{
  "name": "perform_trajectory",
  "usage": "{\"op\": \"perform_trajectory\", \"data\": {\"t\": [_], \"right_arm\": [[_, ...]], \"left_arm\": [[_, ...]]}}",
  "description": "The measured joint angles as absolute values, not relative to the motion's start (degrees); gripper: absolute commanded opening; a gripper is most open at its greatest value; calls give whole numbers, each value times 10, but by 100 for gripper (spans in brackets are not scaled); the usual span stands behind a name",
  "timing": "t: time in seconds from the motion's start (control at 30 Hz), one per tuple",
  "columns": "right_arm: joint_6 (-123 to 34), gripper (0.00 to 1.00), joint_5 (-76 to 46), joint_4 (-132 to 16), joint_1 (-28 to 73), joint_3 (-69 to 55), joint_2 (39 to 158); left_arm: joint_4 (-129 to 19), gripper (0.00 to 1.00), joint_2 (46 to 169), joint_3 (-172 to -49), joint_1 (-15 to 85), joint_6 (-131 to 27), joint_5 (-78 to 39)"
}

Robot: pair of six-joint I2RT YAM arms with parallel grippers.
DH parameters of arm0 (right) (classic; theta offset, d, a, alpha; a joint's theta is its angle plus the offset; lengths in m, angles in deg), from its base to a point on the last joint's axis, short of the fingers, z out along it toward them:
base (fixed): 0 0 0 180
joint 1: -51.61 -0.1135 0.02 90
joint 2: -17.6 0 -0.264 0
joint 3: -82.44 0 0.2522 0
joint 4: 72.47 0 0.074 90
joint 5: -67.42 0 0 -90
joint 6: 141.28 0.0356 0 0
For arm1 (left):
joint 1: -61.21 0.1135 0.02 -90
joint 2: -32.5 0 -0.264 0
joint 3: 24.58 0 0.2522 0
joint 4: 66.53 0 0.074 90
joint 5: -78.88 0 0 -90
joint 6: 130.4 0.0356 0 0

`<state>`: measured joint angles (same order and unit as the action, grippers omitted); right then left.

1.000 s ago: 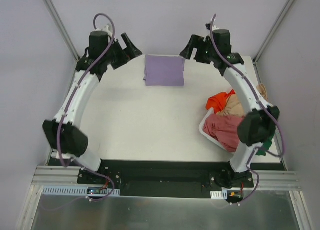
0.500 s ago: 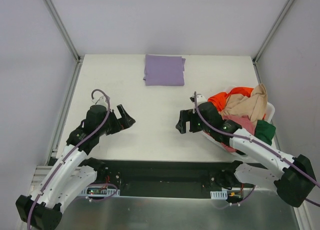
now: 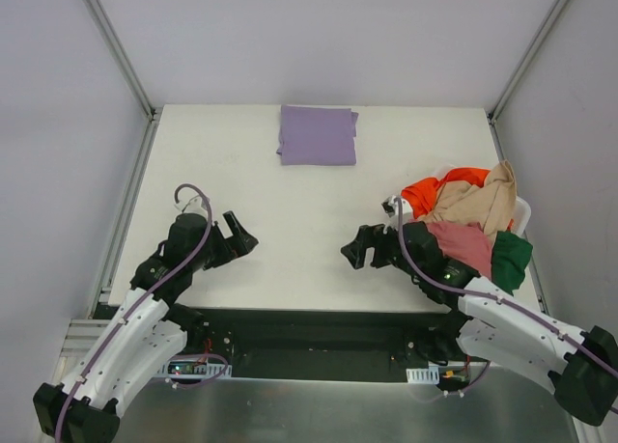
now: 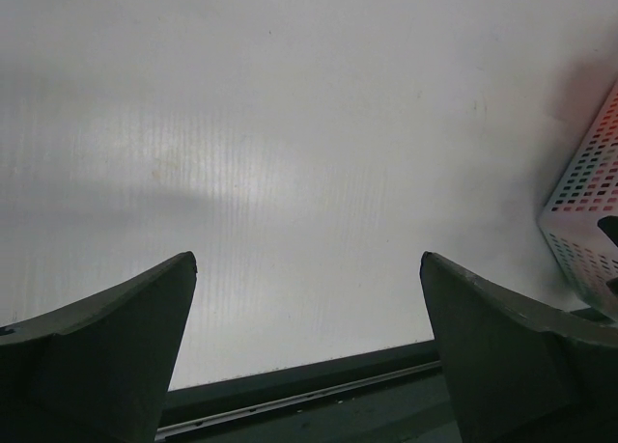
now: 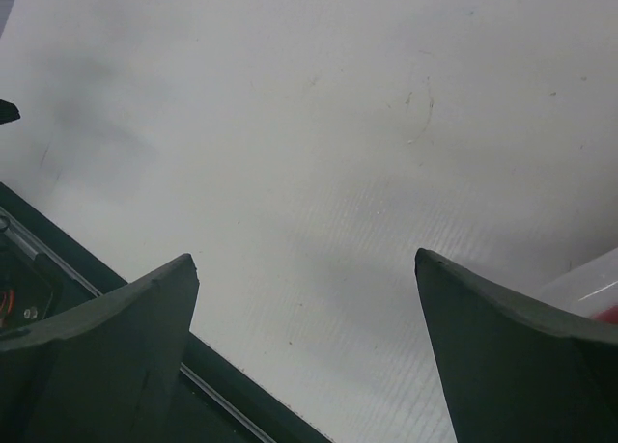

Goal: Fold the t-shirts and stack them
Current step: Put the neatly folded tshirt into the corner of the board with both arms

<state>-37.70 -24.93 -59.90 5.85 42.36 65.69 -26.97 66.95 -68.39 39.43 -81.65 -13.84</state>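
A lavender t-shirt [image 3: 318,135] lies folded into a neat rectangle at the far middle of the table. Orange-red [image 3: 425,191], beige [image 3: 478,204], dusty pink [image 3: 462,242] and dark green [image 3: 511,258] t-shirts are heaped in the white basket [image 3: 522,211] at the right. My left gripper [image 3: 241,235] hovers open over the near left of the table, holding nothing. My right gripper [image 3: 359,249] is open and empty too, just left of the basket. Both wrist views show wide-apart fingers [image 4: 106,351] [image 5: 512,356] over bare table.
The basket's perforated white wall [image 4: 584,221] shows at the right edge of the left wrist view. The black base rail [image 3: 319,322] runs along the table's near edge under both grippers. Grey walls enclose the table on three sides.
Both arms have drawn back from the folded lavender shirt at the far edge to the near side of the table, grippers open throughout. The shirt stays put.
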Motion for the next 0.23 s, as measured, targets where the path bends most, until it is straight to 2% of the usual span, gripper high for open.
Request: {"op": "perform_trajectory", "data": {"t": [0.23], "right_arm": [[-376,96,-274,-614,58,442,614]], "left_arm": [[-268,99,670,-683,394,-817,-134]]}}
